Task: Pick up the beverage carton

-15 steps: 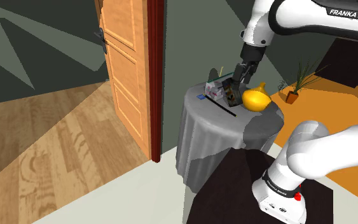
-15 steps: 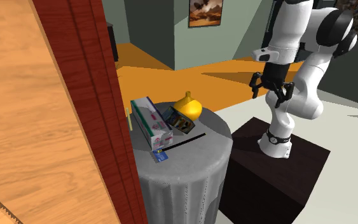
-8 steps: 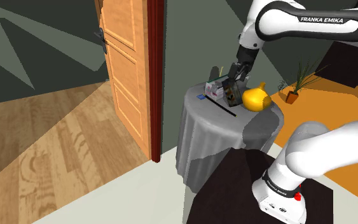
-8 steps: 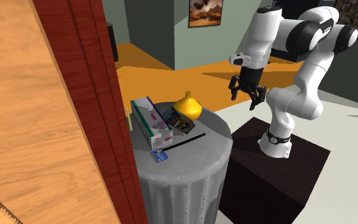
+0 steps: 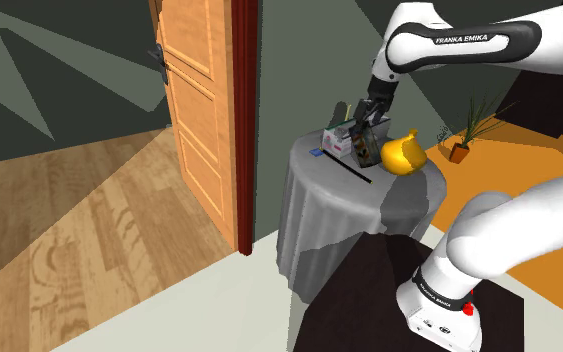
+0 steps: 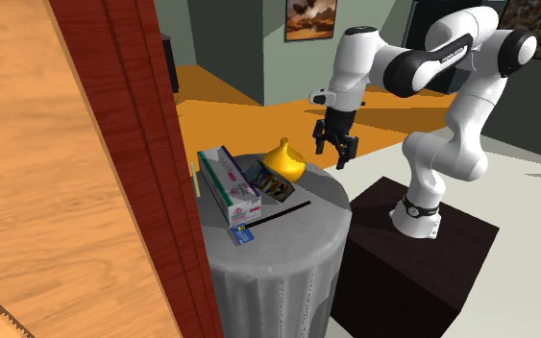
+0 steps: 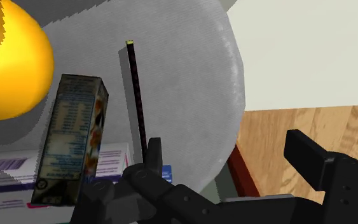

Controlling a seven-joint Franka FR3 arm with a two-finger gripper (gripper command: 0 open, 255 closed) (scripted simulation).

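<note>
The beverage carton is a small dark box with printed sides, lying tilted on the round grey-clothed table between a white box and a yellow gourd-shaped thing. From the shoulder camera the carton sits just below my gripper. In the second exterior view my gripper hangs open in the air over the table's right edge, apart from everything. Through the wrist camera the carton lies beyond the one finger, and my gripper holds nothing.
Beside the carton lie a white box with pink print, the yellow gourd, a thin black stick and a blue card. An orange wooden door stands at the shoulder view's left of the table. My dark stand is close by.
The arm has swung the gripper from above the stand over to the table, leftward in the second exterior view. The fingers stayed open. The things on the table have not moved.
</note>
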